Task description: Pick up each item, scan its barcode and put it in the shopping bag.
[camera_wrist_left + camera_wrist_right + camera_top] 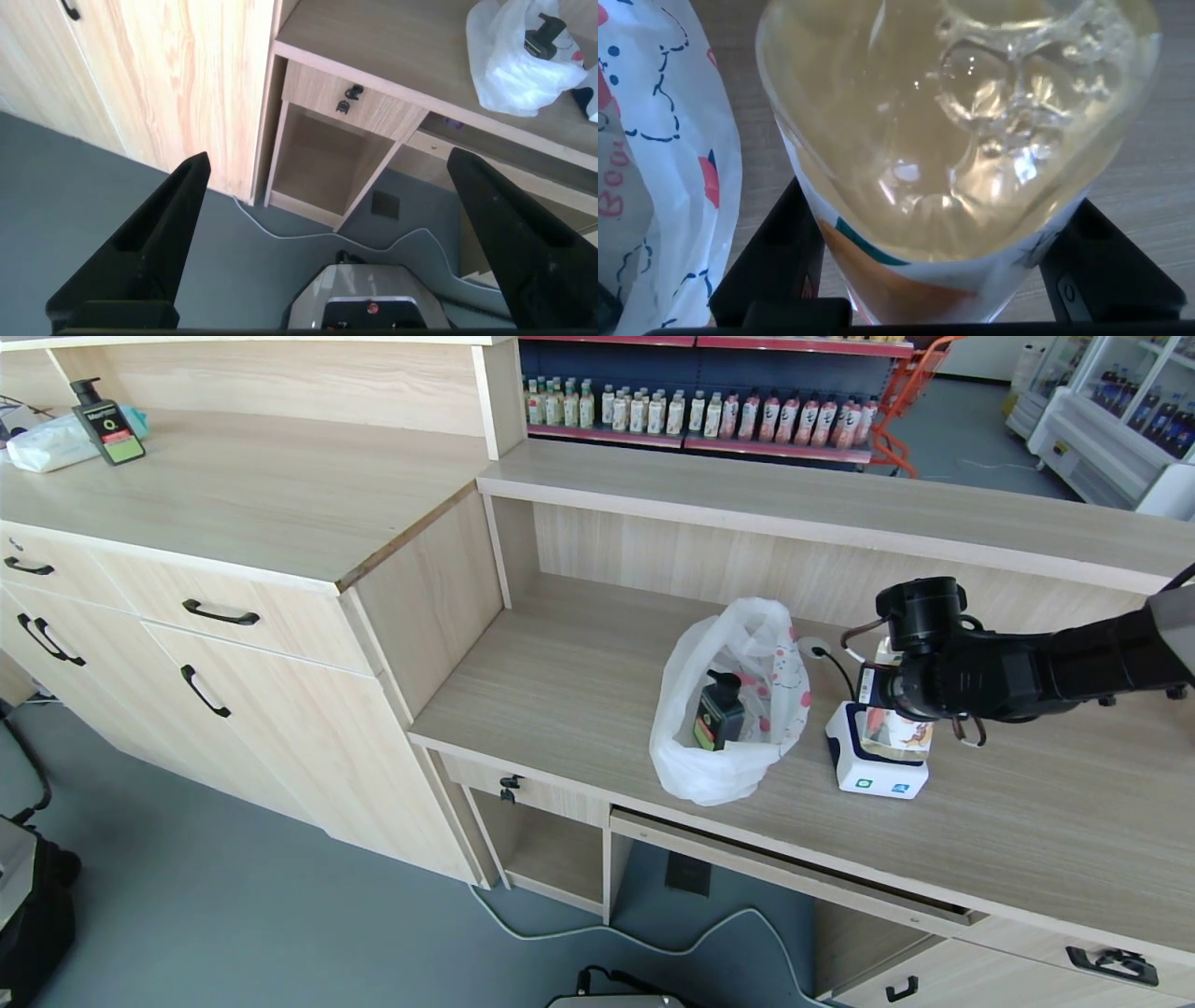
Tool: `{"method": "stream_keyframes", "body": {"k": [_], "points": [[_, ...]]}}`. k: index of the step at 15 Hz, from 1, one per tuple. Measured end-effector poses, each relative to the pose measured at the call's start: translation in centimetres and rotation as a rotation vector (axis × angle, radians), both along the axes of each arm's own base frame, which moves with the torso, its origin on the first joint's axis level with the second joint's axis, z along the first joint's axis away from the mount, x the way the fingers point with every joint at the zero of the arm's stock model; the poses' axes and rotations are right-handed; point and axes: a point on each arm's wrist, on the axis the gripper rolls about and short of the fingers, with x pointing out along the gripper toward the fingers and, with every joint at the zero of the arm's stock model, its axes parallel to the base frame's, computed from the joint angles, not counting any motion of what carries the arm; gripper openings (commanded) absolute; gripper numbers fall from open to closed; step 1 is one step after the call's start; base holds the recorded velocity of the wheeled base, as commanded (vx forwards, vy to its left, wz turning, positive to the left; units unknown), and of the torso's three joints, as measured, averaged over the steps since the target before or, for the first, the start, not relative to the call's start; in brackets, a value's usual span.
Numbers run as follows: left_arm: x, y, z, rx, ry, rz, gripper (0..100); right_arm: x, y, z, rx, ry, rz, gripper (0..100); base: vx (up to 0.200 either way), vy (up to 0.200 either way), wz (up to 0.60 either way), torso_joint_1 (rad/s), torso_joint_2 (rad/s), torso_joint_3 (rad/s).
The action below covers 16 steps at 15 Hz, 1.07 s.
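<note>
Bottle (894, 726) of clear yellowish liquid was clamped in the right pincer (907, 698), directly over the white scanner box (873, 773) on the desk (579, 681). Couldn't tell whether the bottle touched the scanner's top.

- Right arm: came in from the right edge, stretched roughly level above the desk, wrist pointing toward the shopping bag (747, 635).
- Right wrist view: both black fingers (775, 261) pressed against the bottle (962, 140) on its white label with orange and teal print. One end of the bottle faced the camera.
- Shopping bag: white plastic with red and blue print, standing open on the desk just beside the scanner, on the robot's left of it. A dark pump bottle (719, 711) sat inside, upright.
- A black cable (837, 665) ran from the scanner back to a grommet in the desk.
- Left pincer (329, 159): fingers wide apart, holding nothing, held high over the grey floor in front of the desk's open cubby (318, 159), well apart from the bag (519, 65).
- Higher counter on the robot's left: another dark pump bottle (107, 425) beside a white packet (49, 444).
</note>
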Motion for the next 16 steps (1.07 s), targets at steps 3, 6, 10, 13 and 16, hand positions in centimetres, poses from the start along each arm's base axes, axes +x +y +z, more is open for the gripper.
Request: {"method": "stream_keyframes", "body": {"k": [3,6,10,13,16], "points": [[0.0,0.0,0.0,0.000,0.000,0.000,100,0.1,0.0,-0.3,-0.009,0.008,-0.009,0,0.000,0.000,0.00,0.000,0.00,0.000],[0.0,0.0,0.0,0.000,0.000,0.000,100,0.2,0.1,-0.6,-0.010,0.011,-0.010,0,0.000,0.000,0.00,0.000,0.00,0.000],[0.0,0.0,0.0,0.000,0.000,0.000,100,0.3,0.0,-0.8,-0.007,0.010,-0.012,0,0.000,0.000,0.00,0.000,0.00,0.000],[0.0,0.0,0.0,0.000,0.000,0.000,100,0.2,0.1,0.1,-0.002,-0.029,0.000,0,0.000,0.000,0.00,0.000,0.00,0.000],[0.0,0.0,0.0,0.000,0.000,0.000,100,-0.4,0.3,3.4,-0.106,-0.162,0.067,0,0.000,0.000,0.00,0.000,0.00,0.000]]}}
